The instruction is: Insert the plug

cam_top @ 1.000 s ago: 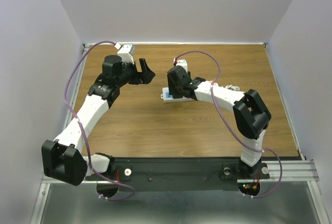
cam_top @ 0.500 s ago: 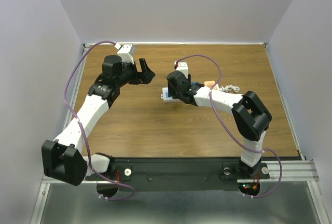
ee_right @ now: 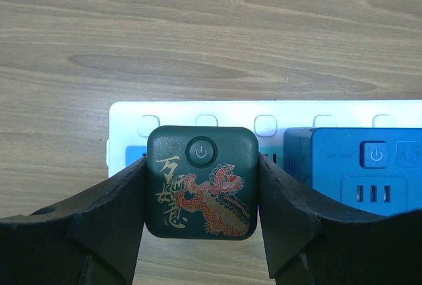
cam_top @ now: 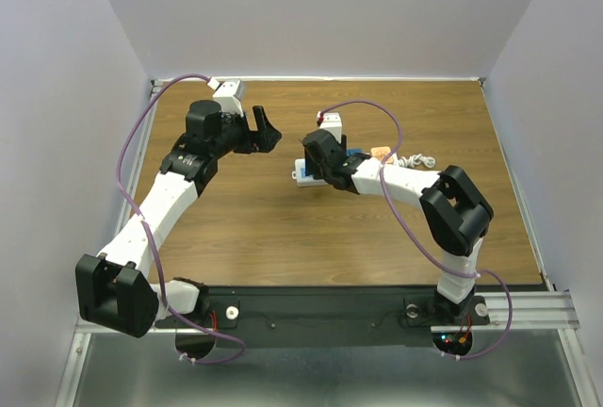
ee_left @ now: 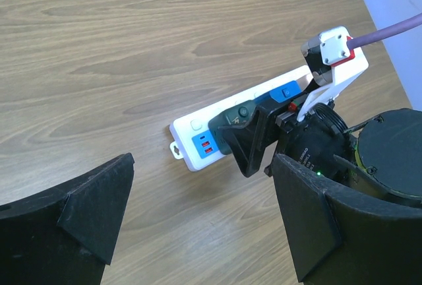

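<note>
A white power strip (ee_right: 198, 115) lies on the wooden table; it also shows in the top view (cam_top: 303, 175) and the left wrist view (ee_left: 191, 131). My right gripper (ee_right: 202, 189) is shut on a dark green plug (ee_right: 201, 181) with a red and gold dragon print and holds it over the strip's left end. A blue plug (ee_right: 356, 169) sits in the strip just to the right. In the left wrist view the green plug (ee_left: 239, 119) sits against the strip between the right gripper's fingers (ee_left: 247, 146). My left gripper (cam_top: 267, 130) is open and empty, to the left of the strip.
An orange connector (cam_top: 380, 153) and a white cable (cam_top: 419, 159) lie beyond the right forearm. Purple cables (cam_top: 127, 148) run along both arms. White walls enclose the table on three sides.
The right arm shifted slightly between one second ago and now, uncovering the orange connector and white cable behind it. The left arm has not moved.
</note>
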